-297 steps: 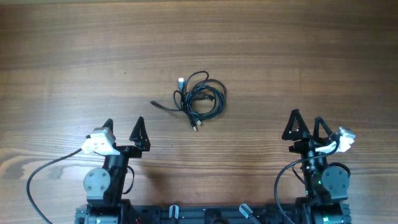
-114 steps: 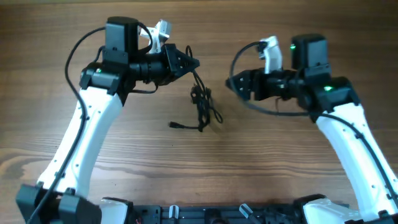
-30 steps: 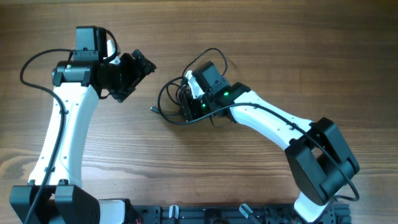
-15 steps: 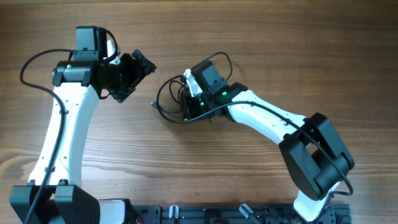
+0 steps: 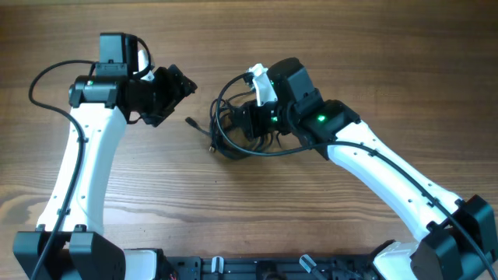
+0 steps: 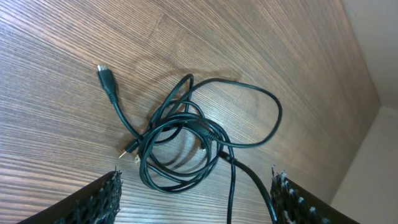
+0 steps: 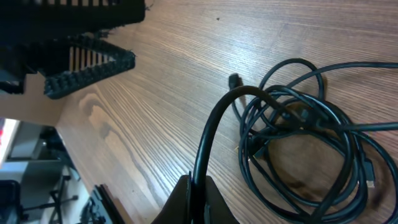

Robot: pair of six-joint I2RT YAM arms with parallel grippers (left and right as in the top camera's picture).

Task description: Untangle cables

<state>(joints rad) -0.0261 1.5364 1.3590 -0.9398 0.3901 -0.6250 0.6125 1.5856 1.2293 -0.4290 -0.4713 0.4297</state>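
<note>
cables [image 5: 229, 134] lie just right of the left gripper [image 5: 173, 99], jaws apart; right gripper [image 7: 198, 186], clamped on one strand, sits at the tangle; free plug [image 5: 189, 120] points left.

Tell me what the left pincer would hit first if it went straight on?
Probably the cables, tangled on the table straight ahead of the left pincer; depth is hard to judge.

no legible text, label, brand, number or sign in any view. nothing readable on the cables [image 6: 180, 143] or on the wooden table [image 5: 350, 47].
</note>
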